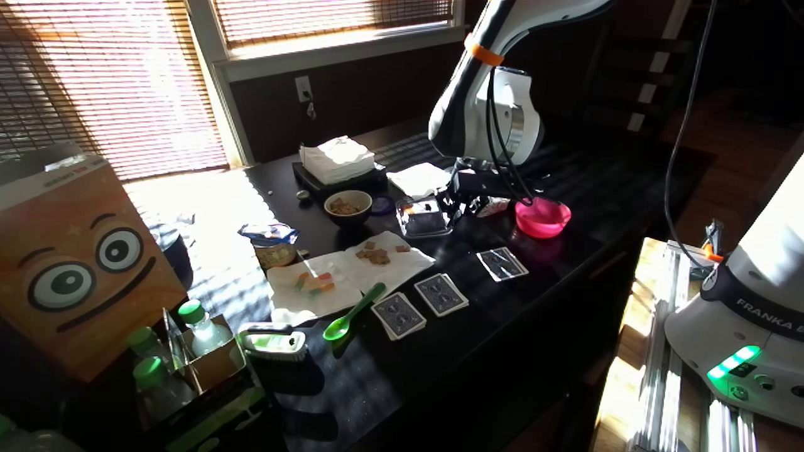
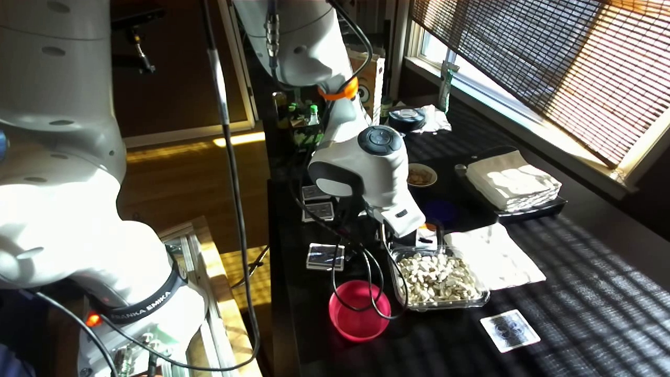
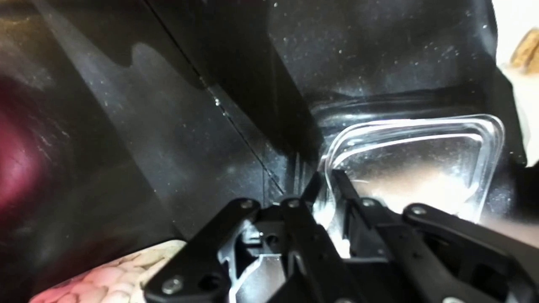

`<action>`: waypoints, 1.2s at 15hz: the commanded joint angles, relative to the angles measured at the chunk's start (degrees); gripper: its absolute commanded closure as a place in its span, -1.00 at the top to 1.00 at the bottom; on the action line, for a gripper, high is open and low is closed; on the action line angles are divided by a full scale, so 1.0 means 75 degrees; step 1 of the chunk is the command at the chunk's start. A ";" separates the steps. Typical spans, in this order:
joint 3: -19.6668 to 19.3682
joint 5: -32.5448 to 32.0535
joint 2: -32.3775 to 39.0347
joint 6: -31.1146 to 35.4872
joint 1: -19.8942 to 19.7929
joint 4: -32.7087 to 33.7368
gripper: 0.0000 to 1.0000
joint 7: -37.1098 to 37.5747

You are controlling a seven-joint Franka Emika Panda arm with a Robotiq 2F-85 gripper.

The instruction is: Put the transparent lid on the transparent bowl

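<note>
The transparent lid, clear and squarish with rounded corners, appears to lie on the dark table in the wrist view, its rim catching light. Between the fingertips of my gripper runs its near edge; the jaws are close together there, shut on that rim. The lid also shows in an exterior view, with my gripper at its edge. In an exterior view the transparent bowl is full of pale seed-like pieces and stands beside the lid. The wrist view catches only its corner, at bottom left. The arm's wrist hides my fingertips there.
A pink bowl sits close to the transparent bowl. White sheets and a stack of napkins lie on the window side. A dark bowl with crackers is near the lid. Card stacks line the table edge. Loose cables hang from the arm.
</note>
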 commanded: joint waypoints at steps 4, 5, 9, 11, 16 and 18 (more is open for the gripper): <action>0.1095 0.0271 -0.0416 -0.0306 -0.1290 -0.0047 -1.00 -0.0821; 0.1300 0.0304 -0.0525 -0.0331 -0.1519 -0.0088 -1.00 -0.0966; 0.2012 0.0424 -0.0795 -0.0395 -0.2358 -0.0143 -0.99 -0.1420; 0.2322 0.0542 -0.0910 -0.0460 -0.2734 -0.0168 -0.99 -0.1657; 0.3147 0.1091 -0.1166 -0.0845 -0.3762 -0.0179 -0.99 -0.2484; 0.3516 0.1448 -0.1253 -0.1158 -0.4224 -0.0137 -0.99 -0.2954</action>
